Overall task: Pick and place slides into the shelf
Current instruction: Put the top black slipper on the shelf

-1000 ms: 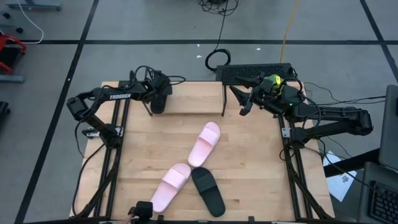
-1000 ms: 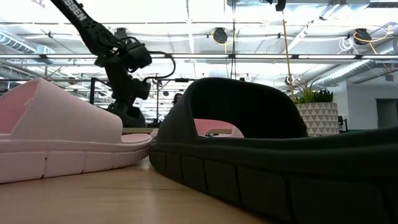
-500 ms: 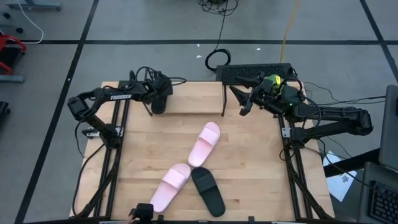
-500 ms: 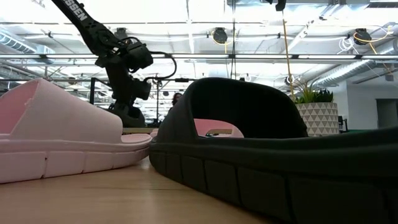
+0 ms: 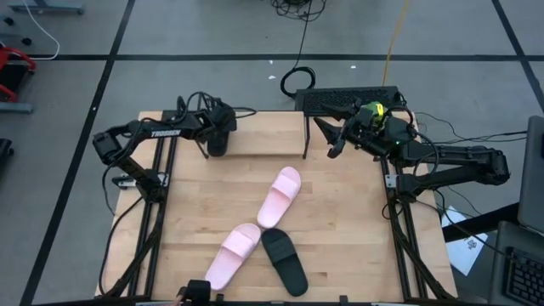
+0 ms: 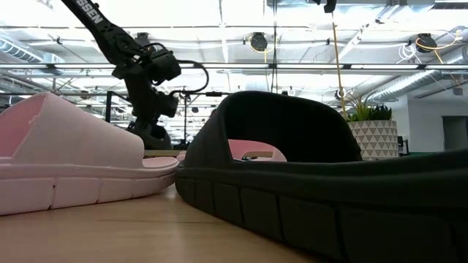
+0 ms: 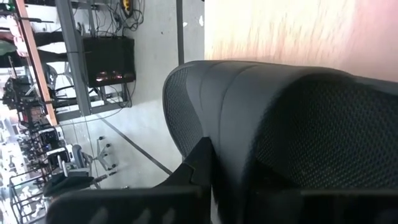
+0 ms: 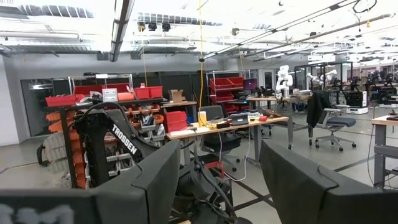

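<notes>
Left gripper (image 5: 217,136): at far-left end of shelf (image 5: 263,140), pointing down onto a black slide (image 5: 218,143). Wrist view filled by that slide's strap, a dark finger (image 7: 199,163) lying against it; fingers are shut, likely clamped on it. Low view: gripper (image 6: 150,109) sits right above the dark slide (image 6: 151,134) at shelf level.

Right gripper (image 5: 333,144): near far-right end of shelf, by the keyboard (image 5: 348,99); fingers (image 8: 158,177) well apart, holding nothing. Waiting.

Slides, inventory:
- Black no. 1 – on shelf, left end, under left gripper.
- Pink (image 5: 280,196) – mid tabletop (image 5: 357,229), long axis diagonal, toe end toward far right.
- Pink (image 5: 233,254) – near edge, same diagonal, lower left of the first.
- Black no. 2 (image 5: 284,261) – near edge, opposite diagonal, its top end just beside both pinks where they meet.

Key relation: the three loose slides lie toward the near edge, well apart from both grippers. Upper pink is nearest to the shelf, roughly between the arms, slightly closer to the right gripper; judged the likely next pick. A grasp would prob. go across the strap, i.e. square to the diagonal long axis.

Task est.: 1 of 4 at shelf, 3 left.
</notes>
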Motion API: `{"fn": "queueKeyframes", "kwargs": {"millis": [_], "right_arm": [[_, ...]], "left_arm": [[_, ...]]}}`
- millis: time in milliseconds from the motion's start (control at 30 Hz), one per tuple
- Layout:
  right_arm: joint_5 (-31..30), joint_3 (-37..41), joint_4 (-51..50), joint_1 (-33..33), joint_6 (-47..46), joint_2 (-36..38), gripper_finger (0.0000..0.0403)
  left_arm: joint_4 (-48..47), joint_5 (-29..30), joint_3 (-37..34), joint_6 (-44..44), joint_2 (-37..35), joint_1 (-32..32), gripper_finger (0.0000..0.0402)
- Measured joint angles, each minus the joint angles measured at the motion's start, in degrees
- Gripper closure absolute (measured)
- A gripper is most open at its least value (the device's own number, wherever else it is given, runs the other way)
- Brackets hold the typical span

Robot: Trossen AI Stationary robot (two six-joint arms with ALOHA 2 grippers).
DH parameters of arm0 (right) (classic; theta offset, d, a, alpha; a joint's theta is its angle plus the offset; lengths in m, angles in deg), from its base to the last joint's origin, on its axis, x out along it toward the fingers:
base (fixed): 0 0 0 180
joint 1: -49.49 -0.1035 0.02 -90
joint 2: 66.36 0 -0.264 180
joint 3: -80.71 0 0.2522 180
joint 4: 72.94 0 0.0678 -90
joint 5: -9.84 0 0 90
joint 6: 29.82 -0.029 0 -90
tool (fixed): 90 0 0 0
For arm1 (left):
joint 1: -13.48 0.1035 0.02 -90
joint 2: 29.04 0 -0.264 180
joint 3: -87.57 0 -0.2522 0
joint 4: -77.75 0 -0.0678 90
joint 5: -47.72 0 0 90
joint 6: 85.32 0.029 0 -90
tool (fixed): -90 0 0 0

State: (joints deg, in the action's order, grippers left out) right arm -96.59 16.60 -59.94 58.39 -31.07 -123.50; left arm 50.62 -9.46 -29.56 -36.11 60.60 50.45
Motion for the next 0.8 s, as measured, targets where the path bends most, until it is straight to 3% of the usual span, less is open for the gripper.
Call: {"fn": "queueKeyframes", "kwargs": {"millis": [800], "right_arm": [[0.0, 0.0, 0.0, 0.0, 0.0, 0.0, 0.019]], "left_arm": [[-1.7, -0.4, 0.0, -0.6, -0.1, 0.8, 0.038]]}}
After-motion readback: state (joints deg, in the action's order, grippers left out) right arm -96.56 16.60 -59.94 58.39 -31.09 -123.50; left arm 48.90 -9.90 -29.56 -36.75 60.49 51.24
